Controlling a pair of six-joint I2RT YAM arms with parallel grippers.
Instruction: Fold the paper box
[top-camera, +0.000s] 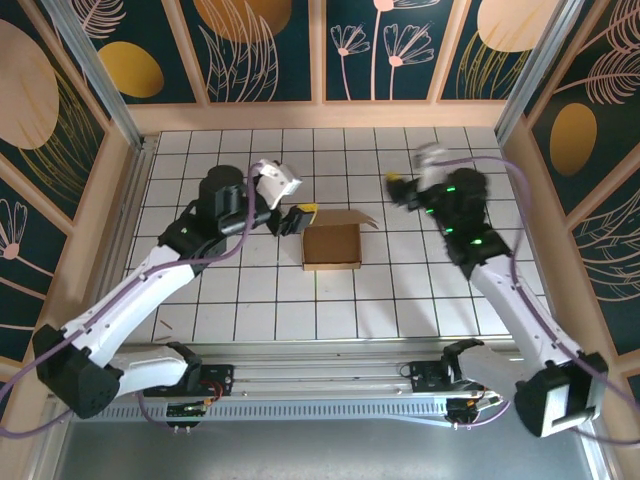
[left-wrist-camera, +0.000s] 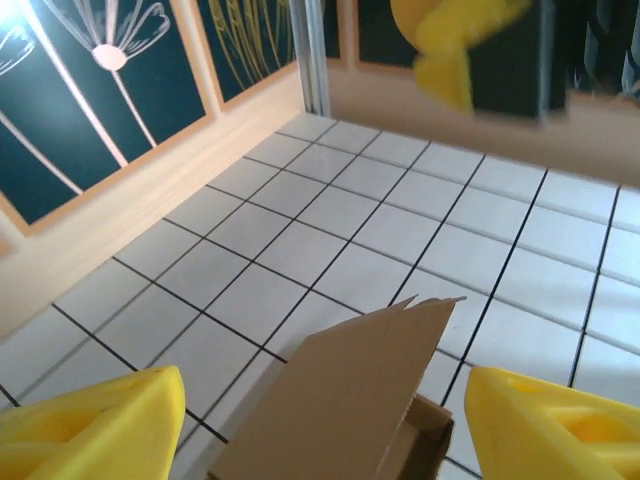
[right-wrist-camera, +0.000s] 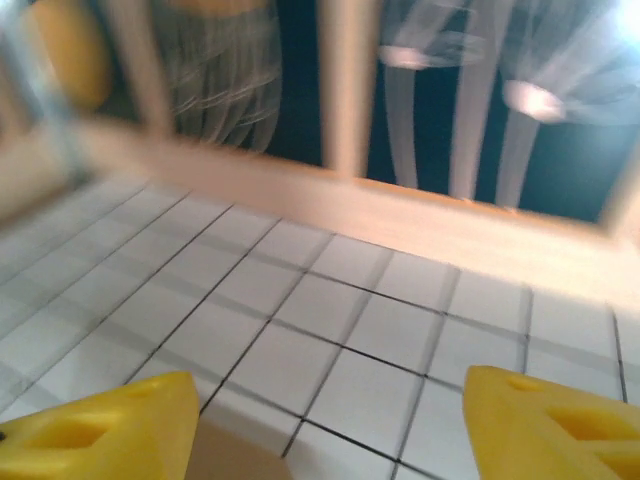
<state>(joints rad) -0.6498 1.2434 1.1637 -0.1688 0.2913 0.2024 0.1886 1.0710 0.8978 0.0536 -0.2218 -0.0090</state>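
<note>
Your box (top-camera: 332, 247) sits mid-way across the table (top-camera: 420, 300), its flap (left-wrist-camera: 350, 380) raised at the far edge. Your left gripper (top-camera: 298, 218) is spread just beside the far-left corner, with the flap well below its fingers (left-wrist-camera: 90, 430), untouched. Your right gripper (top-camera: 397, 187), also spread, hangs apart to the far right.

Top view: bright, even light, sharp except for the blurred right arm. Left wrist: glare upper left; paper box (left-wrist-camera: 340, 400) in focus. Right wrist: motion blur, wall panels (right-wrist-camera: 420, 90) smeared.
</note>
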